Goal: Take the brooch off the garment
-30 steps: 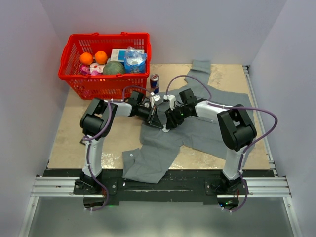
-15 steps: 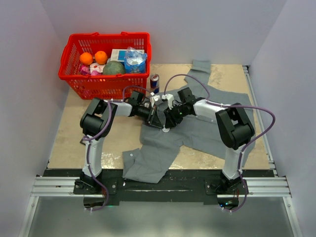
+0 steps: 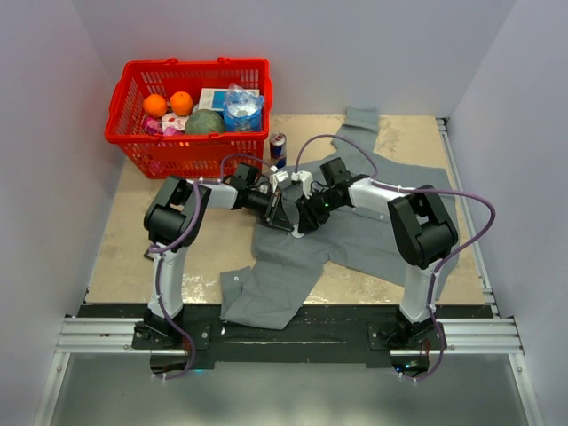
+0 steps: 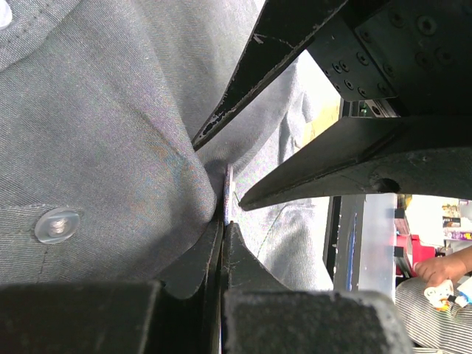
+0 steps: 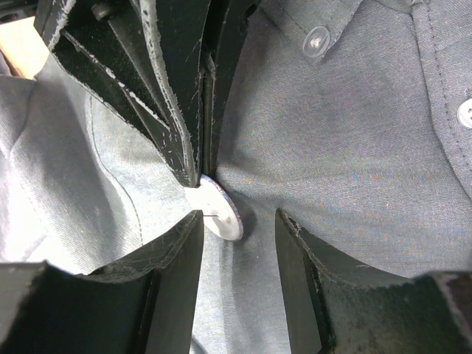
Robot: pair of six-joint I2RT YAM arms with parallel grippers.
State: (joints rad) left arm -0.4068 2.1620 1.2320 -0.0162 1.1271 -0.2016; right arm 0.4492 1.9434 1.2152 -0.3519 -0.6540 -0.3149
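The grey garment (image 3: pixel 373 232) lies spread over the middle and right of the table. Both grippers meet over its left front. My left gripper (image 4: pixel 223 223) is shut, pinching the edge of the brooch (image 4: pixel 228 193), which shows edge-on there. In the right wrist view the brooch (image 5: pixel 220 208) is a small pale disc with a pinkish rim, tucked under the left gripper's fingertips (image 5: pixel 193 173). My right gripper (image 5: pixel 237 221) stands open around it. Its left finger touches the disc; its right finger is apart.
A red basket (image 3: pixel 142 133) with oranges, a melon and packets stands at the back left. A drink can (image 3: pixel 278 146) stands beside it, just behind the grippers. Pale shirt buttons (image 5: pixel 317 40) lie near the pinch. Grey walls close in on three sides.
My right gripper has stayed in place, only opening very slightly. The left arm has held still and stayed shut.
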